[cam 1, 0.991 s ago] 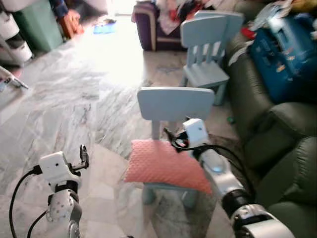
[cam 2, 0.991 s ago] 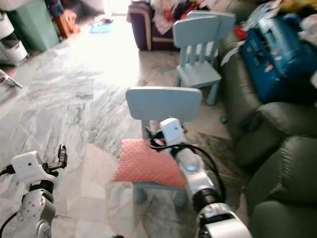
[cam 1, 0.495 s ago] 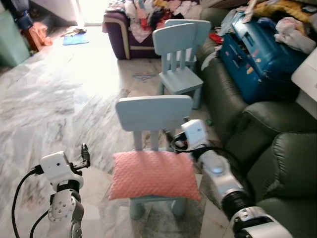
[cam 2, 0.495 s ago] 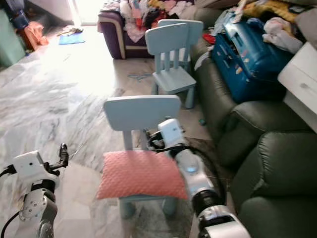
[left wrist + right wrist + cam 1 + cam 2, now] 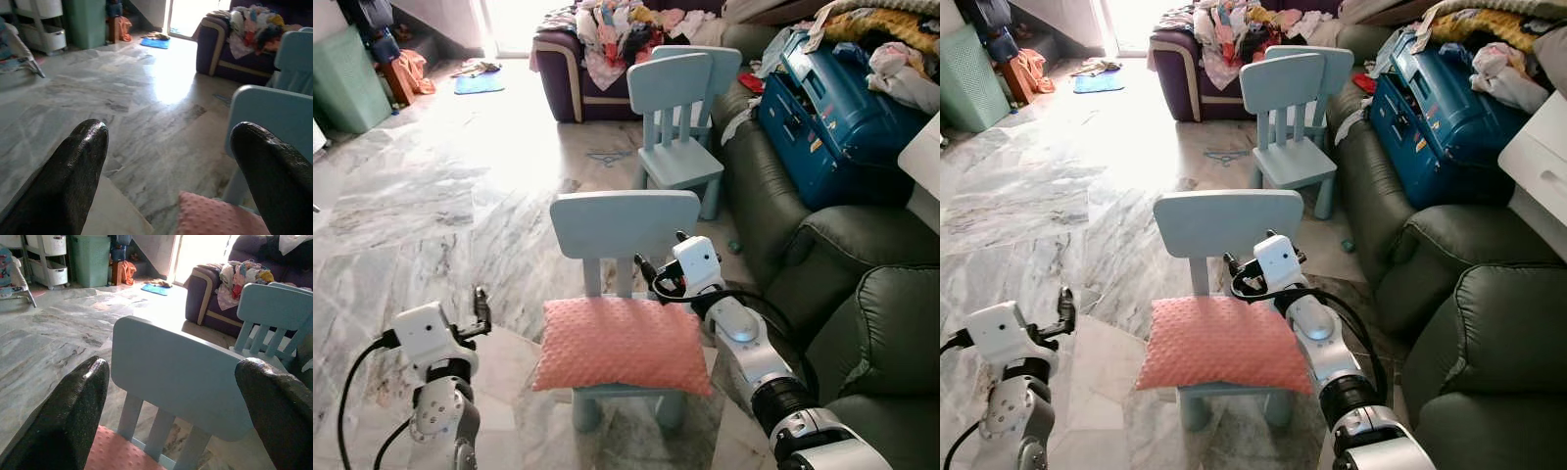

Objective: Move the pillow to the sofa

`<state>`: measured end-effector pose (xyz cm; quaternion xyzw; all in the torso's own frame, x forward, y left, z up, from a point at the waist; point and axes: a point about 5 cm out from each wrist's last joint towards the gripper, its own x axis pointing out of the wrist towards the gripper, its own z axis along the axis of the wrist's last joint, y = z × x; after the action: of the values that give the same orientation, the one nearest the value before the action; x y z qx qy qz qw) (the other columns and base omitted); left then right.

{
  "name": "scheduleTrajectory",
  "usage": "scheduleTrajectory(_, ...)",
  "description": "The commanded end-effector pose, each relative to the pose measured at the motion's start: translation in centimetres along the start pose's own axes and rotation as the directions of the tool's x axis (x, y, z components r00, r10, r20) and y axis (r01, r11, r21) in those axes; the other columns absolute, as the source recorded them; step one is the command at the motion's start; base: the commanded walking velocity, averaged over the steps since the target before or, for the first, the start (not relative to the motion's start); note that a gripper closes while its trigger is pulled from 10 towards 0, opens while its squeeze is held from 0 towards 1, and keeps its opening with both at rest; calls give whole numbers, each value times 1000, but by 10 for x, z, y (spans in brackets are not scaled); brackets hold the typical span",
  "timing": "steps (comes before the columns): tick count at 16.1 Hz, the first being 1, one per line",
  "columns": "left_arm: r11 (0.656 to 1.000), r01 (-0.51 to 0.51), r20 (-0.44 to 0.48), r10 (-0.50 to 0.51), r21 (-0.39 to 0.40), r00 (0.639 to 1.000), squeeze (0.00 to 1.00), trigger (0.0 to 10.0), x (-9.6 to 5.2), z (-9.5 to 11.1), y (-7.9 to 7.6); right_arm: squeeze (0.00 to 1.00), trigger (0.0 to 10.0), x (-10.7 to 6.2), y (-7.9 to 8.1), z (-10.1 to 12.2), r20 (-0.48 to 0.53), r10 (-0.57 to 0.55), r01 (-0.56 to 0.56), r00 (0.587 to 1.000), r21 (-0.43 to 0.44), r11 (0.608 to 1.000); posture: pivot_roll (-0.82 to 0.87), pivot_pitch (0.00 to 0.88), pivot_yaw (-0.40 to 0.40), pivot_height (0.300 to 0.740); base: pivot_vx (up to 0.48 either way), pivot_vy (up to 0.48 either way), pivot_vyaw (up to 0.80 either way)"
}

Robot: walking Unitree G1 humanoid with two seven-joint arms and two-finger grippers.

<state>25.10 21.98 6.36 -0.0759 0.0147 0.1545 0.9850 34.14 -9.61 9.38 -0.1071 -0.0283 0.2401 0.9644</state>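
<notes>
A salmon-pink pillow (image 5: 622, 343) lies flat on the seat of a small light-blue chair (image 5: 625, 223). My right gripper (image 5: 653, 277) hovers open just above the pillow's back right corner, in front of the chair's backrest. In the right wrist view its black fingers (image 5: 78, 401) stand wide apart, framing the backrest (image 5: 181, 382) with the pillow edge (image 5: 122, 455) below. My left gripper (image 5: 481, 307) is open to the left of the chair, over the floor, apart from the pillow (image 5: 220, 220). The dark green sofa (image 5: 862, 294) runs along the right side.
A blue suitcase (image 5: 832, 108) and clothes rest on the far part of the green sofa. A second light-blue chair (image 5: 680, 117) stands beyond the first. A purple sofa heaped with clothes (image 5: 597, 49) sits at the back, and a green basket (image 5: 347, 88) at far left on the marble floor (image 5: 440, 196).
The whole view has swung right and levelled as the camera moved. Both grippers have shifted a little right relative to the chair and pillow, still open.
</notes>
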Motion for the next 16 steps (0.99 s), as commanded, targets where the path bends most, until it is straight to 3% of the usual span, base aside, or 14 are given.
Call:
scheduleTrajectory(1, 1000, 9, 1, -9, 9, 1000, 0, 10000, -2, -1, 1, 0, 10000, 0, -1, 3, 13, 3, -3, 1000, -2, 1000, -130, 108, 6, 740, 319, 0, 0)
scheduleTrajectory(7, 1000, 15, -1, -15, 20, 1000, 0, 10000, -2, -1, 3, 0, 10000, 2, 1, 4, 19, 11, -11, 1000, -2, 1000, -123, 103, 7, 740, 420, 0, 0)
scheduleTrajectory(16, 1000, -6, -29, 6, 3, 1000, 0, 10000, -2, -4, 3, 0, 10000, 2, 2, 5, 23, 13, -13, 1000, -4, 1000, -121, 102, 7, 740, 0, 0, 0)
